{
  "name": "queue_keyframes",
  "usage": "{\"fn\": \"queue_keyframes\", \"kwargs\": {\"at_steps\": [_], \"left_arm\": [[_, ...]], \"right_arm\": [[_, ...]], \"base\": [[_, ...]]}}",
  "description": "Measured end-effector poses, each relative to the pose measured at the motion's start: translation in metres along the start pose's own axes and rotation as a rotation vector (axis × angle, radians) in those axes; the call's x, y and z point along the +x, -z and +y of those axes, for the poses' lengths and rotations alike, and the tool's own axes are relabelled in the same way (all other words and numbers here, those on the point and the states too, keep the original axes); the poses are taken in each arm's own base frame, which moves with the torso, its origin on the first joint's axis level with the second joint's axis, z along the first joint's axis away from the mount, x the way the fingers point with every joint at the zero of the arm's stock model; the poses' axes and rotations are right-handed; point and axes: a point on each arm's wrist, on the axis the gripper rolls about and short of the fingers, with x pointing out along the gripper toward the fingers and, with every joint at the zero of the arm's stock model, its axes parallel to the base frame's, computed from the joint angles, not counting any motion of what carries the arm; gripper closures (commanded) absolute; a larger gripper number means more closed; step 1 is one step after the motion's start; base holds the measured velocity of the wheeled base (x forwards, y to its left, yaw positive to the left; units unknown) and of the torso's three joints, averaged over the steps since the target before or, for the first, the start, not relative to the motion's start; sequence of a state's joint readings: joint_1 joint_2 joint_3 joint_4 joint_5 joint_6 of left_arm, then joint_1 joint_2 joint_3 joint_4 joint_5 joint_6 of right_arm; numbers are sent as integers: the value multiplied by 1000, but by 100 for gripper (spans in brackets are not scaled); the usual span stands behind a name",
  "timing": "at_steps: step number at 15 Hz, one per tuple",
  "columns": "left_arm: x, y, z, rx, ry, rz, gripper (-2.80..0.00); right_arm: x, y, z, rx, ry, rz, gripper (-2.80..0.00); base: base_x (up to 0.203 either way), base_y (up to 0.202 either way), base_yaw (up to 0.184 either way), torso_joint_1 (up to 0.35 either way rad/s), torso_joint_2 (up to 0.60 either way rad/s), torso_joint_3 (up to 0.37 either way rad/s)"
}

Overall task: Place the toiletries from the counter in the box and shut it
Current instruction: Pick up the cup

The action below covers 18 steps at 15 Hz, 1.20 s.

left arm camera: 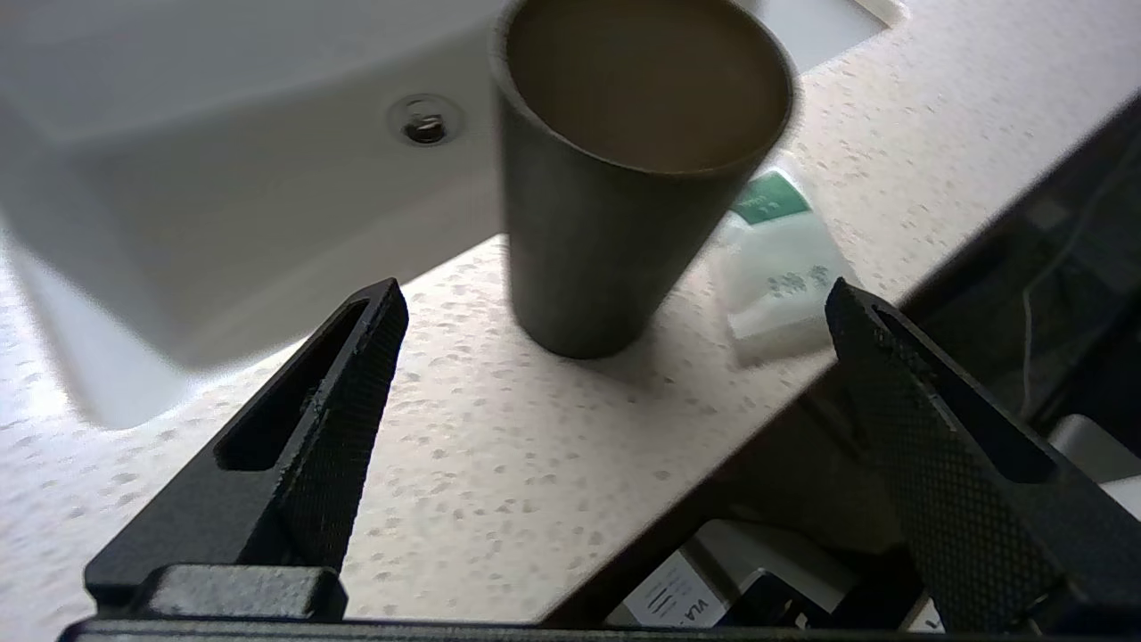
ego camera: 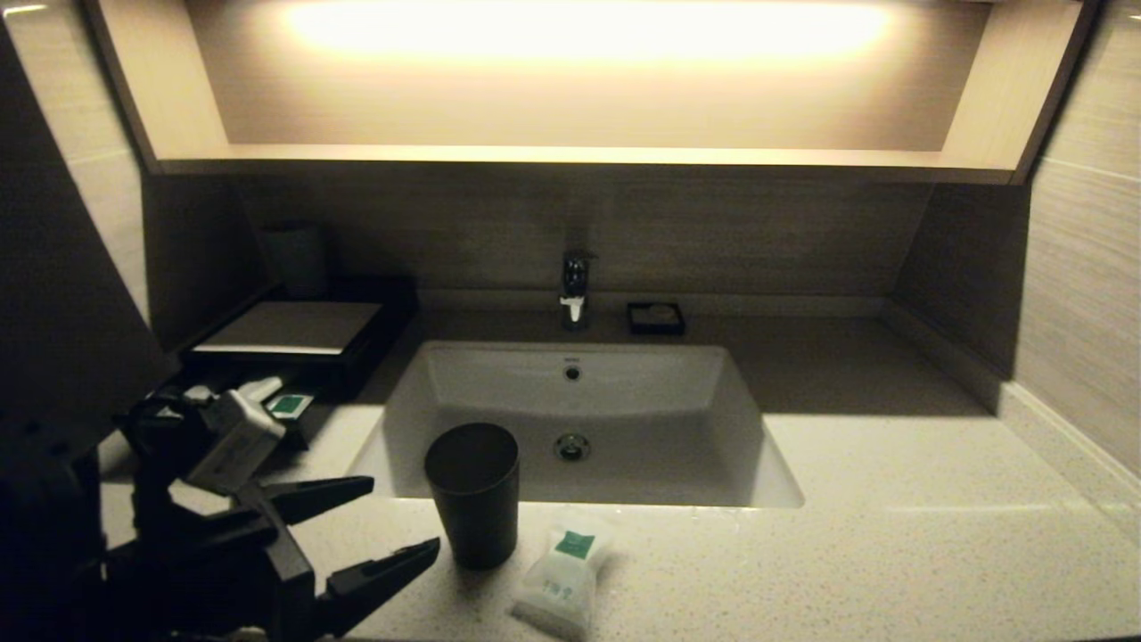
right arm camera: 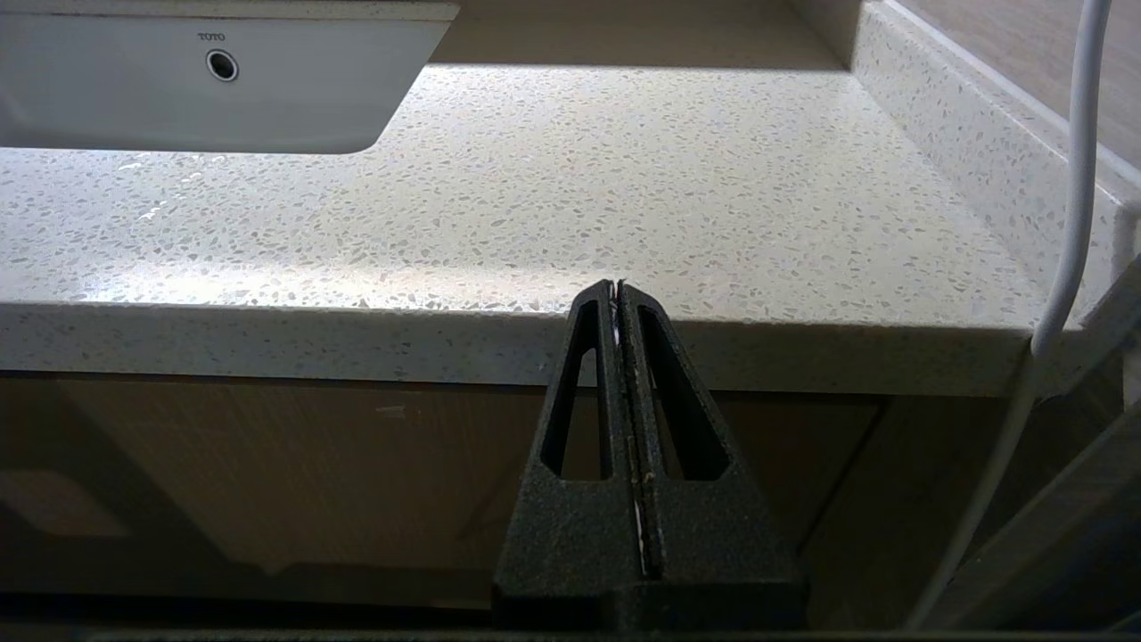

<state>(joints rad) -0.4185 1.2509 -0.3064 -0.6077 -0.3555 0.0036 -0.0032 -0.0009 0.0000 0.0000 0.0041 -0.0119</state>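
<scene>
Hovered low at lower left, left gripper [ego camera: 406, 515] spread wide and empty. Lay just right of it past tumbler [ego camera: 473, 493]: white pouch [ego camera: 562, 580].

spread fingers [left arm camera: 348, 392] before tumbler [left arm camera: 624, 178]

A warm strip light under the shelf [ego camera: 579, 156] is glaring at the far top, washing out to white. The far surface [ego camera: 891, 535] and left corner are sitting in deep shadow, while the near part is catching light. The tumbler [left arm camera: 624, 178] is blurring in the left wrist view.
</scene>
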Motion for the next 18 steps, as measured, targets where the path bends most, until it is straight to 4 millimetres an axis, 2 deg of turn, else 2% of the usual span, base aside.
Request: {"fn": "queue_keyframes", "kwargs": {"at_steps": [8, 18], "left_arm": [[7, 15, -7, 15, 54, -3, -280], [33, 27, -1, -4, 61, -39, -280]], "right_arm": [[0, 0, 0, 0, 0, 0, 0], [0, 0, 0, 0, 0, 0, 0]], "base": [[0, 0, 0, 0, 0, 0], [0, 0, 0, 0, 0, 0]]}}
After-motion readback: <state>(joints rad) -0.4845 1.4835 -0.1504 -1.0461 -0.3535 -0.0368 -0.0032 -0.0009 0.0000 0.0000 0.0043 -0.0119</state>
